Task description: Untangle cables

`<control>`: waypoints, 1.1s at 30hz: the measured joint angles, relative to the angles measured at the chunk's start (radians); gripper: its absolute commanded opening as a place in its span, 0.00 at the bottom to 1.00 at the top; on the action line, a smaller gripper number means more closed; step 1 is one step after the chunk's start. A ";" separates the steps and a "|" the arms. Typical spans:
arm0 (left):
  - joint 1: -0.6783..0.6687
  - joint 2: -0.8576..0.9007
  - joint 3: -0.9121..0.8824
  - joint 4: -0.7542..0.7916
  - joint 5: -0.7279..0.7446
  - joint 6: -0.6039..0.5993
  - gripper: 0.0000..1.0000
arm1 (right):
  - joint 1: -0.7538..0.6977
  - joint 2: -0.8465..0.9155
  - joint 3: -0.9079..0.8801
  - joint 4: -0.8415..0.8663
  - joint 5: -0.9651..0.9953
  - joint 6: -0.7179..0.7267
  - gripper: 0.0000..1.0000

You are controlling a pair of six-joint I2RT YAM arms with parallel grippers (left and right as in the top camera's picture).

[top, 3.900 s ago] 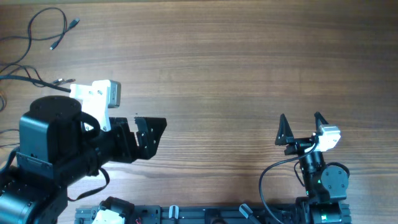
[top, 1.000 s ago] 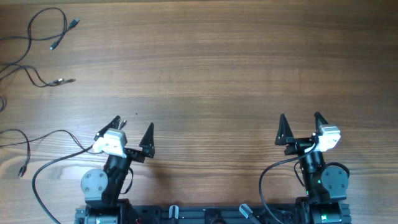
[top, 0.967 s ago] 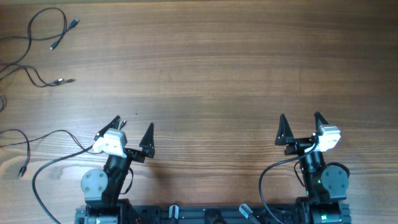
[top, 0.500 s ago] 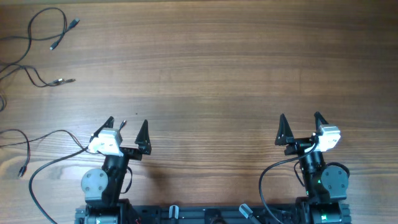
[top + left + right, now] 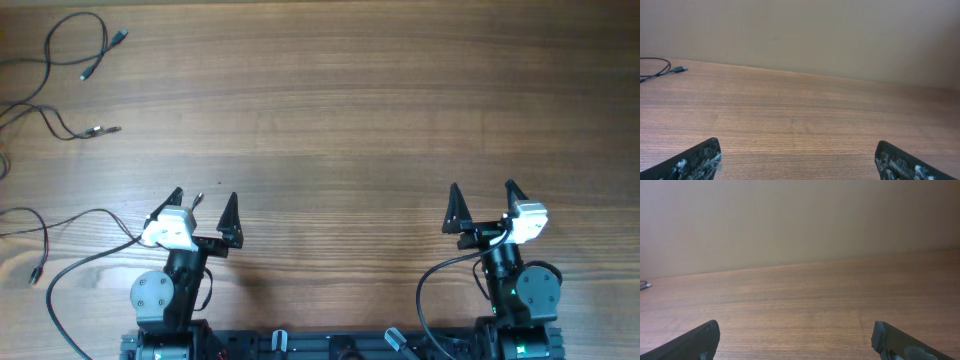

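One broad wooden table (image 5: pixel 380 90) carries everything, most of its top bare, with a plain beige wall (image 5: pixel 805 35) behind it in both wrist views. Next in size are the left arm (image 5: pixel 160 295) and the right arm (image 5: pixel 520 290), both folded low at the near edge. The left gripper (image 5: pixel 203 197) is spread wide with nothing between its fingers, and the right gripper (image 5: pixel 482 188) is likewise released and empty; each wrist view shows only bare wood between the black fingers (image 5: pixel 695 160). The cables (image 5: pixel 50 45) lie well apart from the right claw, in the far-left corner and down the left edge. One loops at the far left, a second (image 5: pixel 62 132) runs just nearer than it, and a third (image 5: pixel 46 235) lies near the left arm's base. From where I stand they look mostly separated, though the two far ones seem to cross close to the left edge, and I cannot tell whether they are merely overlaid or hooked. To do this step well I would send the left arm, since the right one is far off. It should pinch a single cord just behind its silvery plug end (image 5: pixel 100 130), lift it only slightly, and draw it slowly toward open wood so the neighbour does not drag along. It should also keep clear of the thicker lead (image 5: pixel 52 285) wired to its own arm, which lies close to the third cable. No brand, label or writing can be read on anything.
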 measured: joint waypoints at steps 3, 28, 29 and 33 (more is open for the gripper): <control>0.000 0.000 0.000 0.000 0.000 0.000 1.00 | 0.000 0.000 0.000 0.000 0.000 0.000 1.00; 0.000 0.000 0.000 0.000 -0.015 0.000 1.00 | 0.000 0.000 0.000 0.000 0.000 0.000 1.00; 0.000 0.000 0.000 0.000 -0.015 0.000 1.00 | 0.000 0.000 0.000 0.000 0.000 0.000 1.00; 0.000 0.000 0.000 0.000 -0.015 0.000 1.00 | 0.000 0.000 0.000 0.000 0.000 0.000 1.00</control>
